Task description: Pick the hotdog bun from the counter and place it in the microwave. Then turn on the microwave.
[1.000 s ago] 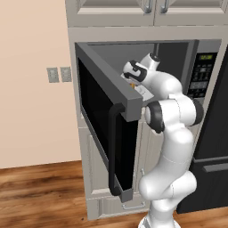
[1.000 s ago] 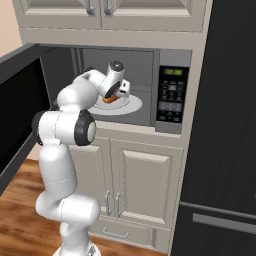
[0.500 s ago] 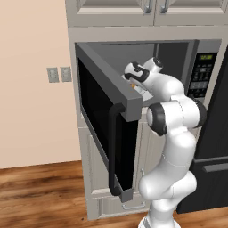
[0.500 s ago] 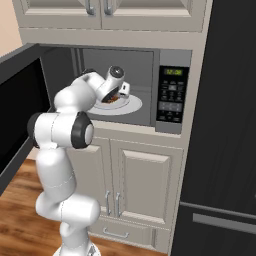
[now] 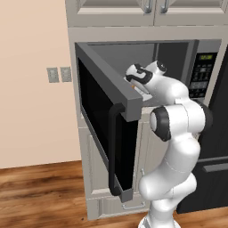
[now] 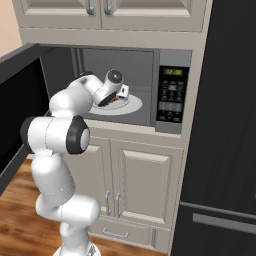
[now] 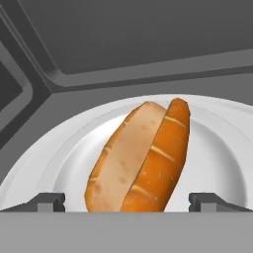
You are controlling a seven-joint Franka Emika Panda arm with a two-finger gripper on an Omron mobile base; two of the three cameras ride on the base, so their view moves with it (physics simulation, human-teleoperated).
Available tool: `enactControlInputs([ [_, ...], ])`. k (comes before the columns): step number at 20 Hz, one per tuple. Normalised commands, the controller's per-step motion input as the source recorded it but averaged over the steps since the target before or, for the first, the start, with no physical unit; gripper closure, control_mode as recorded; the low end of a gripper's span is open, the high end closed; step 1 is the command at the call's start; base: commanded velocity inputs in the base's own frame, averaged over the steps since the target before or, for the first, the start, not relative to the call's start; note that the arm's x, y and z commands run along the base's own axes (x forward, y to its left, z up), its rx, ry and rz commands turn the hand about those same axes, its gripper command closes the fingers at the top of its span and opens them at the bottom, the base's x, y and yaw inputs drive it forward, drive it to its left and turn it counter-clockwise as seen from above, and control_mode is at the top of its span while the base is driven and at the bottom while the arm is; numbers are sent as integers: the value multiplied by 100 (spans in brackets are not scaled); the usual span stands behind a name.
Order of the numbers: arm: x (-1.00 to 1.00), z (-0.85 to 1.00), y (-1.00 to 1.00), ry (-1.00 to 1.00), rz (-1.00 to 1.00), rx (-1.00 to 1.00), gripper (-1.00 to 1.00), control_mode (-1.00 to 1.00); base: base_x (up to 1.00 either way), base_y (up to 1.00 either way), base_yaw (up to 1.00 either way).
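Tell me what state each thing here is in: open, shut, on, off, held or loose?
microwave: door swung wide open, display lit green.
hotdog bun: lying loose on the plate inside.
plate: resting in the microwave, bun on it.
gripper: open, fingertips either side of the bun.
upper cabinets: shut.

Open door [image 5: 111, 111] beside microwave cavity [image 6: 120, 65]

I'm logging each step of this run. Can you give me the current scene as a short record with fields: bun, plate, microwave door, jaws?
bun: hotdog bun lies on the white plate inside the microwave
plate: sits on the microwave floor
microwave door: door swung wide open
gripper: gripper inside the cavity, jaws wide apart either side of the bun, not gripping it
keypad: display lit green, right of the cavity
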Motion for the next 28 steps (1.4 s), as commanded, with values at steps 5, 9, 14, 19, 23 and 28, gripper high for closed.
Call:
enactControlInputs([
  [5, -28, 18, 0, -10, 0, 0, -100, -100, 0, 0, 0],
  [9, -30, 22, -1, -4, 0, 0, -100, -100, 0, 0, 0],
  [14, -36, 22, -4, 5, 0, 0, -100, -100, 0, 0, 0],
  [19, -33, 23, -2, 13, 0, 0, -100, -100, 0, 0, 0],
  [23, -34, 20, 0, 7, 0, 0, -100, -100, 0, 0, 0],
  [28, -36, 18, 0, 0, 1, 0, -100, -100, 0, 0, 0],
])
